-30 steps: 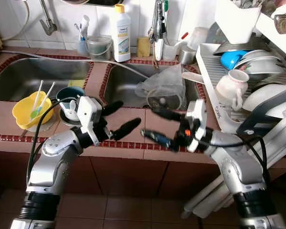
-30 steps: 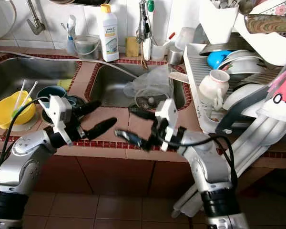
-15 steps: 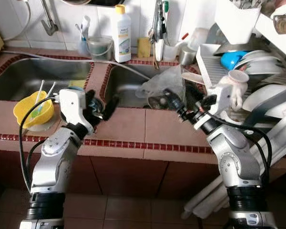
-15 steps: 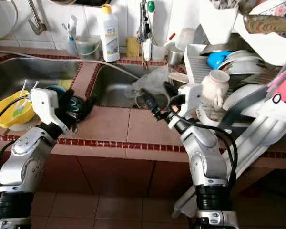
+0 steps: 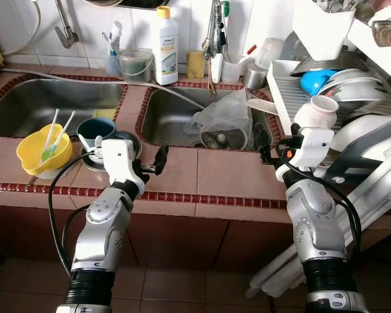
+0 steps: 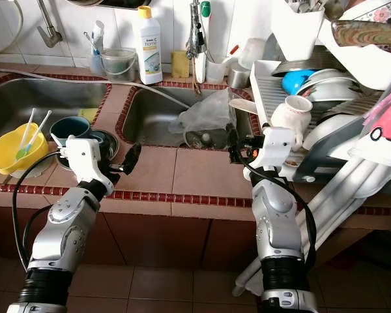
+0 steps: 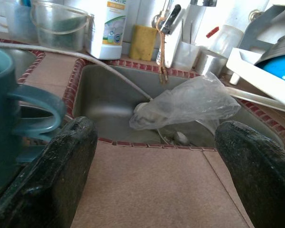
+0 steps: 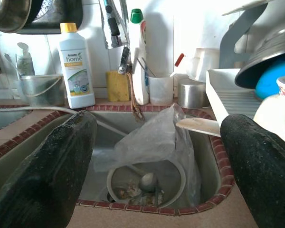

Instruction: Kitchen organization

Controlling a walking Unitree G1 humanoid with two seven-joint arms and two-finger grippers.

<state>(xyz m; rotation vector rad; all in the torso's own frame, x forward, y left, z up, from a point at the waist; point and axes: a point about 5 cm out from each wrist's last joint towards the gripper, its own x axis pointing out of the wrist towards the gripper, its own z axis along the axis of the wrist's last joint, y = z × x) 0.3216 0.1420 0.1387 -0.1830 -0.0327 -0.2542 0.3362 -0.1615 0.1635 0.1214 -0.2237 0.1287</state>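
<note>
Judging by the clutter, the organizing has barely begun: nothing is in either pincer, and the tiled bench (image 5: 182, 171) carries dishes not yet sorted. Two steel sinks are set in it; the right sink (image 5: 176, 117) holds one crumpled plastic bag (image 5: 225, 112) over one bowl with a spoon (image 8: 146, 180), while the dish rack (image 5: 293, 98) at the right is piled with plates too many to count. Beside the left sink stand one yellow bowl (image 5: 42, 150) with two sticks and one teal mug (image 5: 94, 129). One detergent bottle (image 5: 167, 45) stands at the wall. The left pincer (image 5: 158, 160) hovers over the bench edge, fingers spread wide and empty; the right pincer (image 5: 268, 153) hangs near the rack, equally wide and empty.
</note>
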